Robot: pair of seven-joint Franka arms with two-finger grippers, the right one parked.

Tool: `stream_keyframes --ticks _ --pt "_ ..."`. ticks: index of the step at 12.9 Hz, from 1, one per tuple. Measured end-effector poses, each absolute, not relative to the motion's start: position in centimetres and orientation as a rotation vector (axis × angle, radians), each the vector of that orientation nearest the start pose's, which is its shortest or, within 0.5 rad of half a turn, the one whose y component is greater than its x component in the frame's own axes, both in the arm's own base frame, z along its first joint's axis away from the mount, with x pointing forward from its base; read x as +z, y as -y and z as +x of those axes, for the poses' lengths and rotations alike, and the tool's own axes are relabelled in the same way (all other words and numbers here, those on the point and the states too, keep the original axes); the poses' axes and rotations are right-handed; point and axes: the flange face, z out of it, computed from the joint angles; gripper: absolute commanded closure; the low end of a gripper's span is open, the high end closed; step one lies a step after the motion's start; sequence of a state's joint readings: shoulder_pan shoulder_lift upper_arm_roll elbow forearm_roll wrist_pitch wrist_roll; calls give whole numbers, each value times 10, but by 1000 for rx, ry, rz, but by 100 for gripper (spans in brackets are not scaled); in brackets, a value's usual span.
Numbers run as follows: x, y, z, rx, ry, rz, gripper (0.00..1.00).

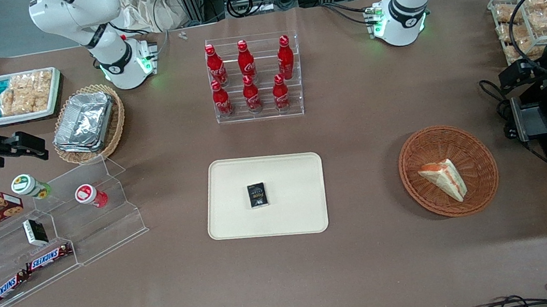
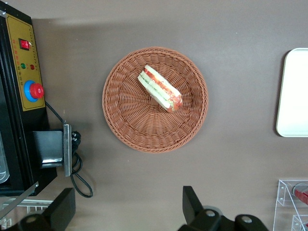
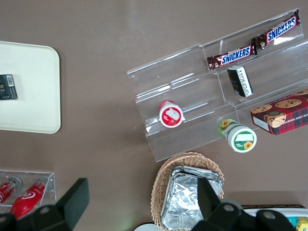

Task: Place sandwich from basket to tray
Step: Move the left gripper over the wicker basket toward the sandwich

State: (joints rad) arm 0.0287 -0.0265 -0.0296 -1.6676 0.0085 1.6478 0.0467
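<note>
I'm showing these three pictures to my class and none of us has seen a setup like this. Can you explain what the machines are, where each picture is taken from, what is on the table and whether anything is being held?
Two white robot arms stand at a brown table. One picture looks at them from the front; the other two come from cameras on each arm's wrist, looking down.

The working arm's gripper hangs open above the table, beside the round brown basket, holding nothing. A wrapped triangular sandwich lies in that basket. Its destination, the cream tray, lies nearer the middle of the table, with a small black packet on it.

Also there: red bottles in a clear rack and, toward the parked arm's end, chocolate bars on clear steps.
</note>
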Motion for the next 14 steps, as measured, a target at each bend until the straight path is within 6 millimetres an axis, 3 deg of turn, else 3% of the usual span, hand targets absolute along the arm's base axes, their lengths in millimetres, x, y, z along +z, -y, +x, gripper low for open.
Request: stream_keyframes --ticks 4,7,10,14 --pt "598 0 553 -7 -75 -3132 0" --pt "580 0 562 31 -77 -3133 0" --pt "536 0 577 22 -55 -3135 0" --pt "452 2 583 2 81 -3137 0"
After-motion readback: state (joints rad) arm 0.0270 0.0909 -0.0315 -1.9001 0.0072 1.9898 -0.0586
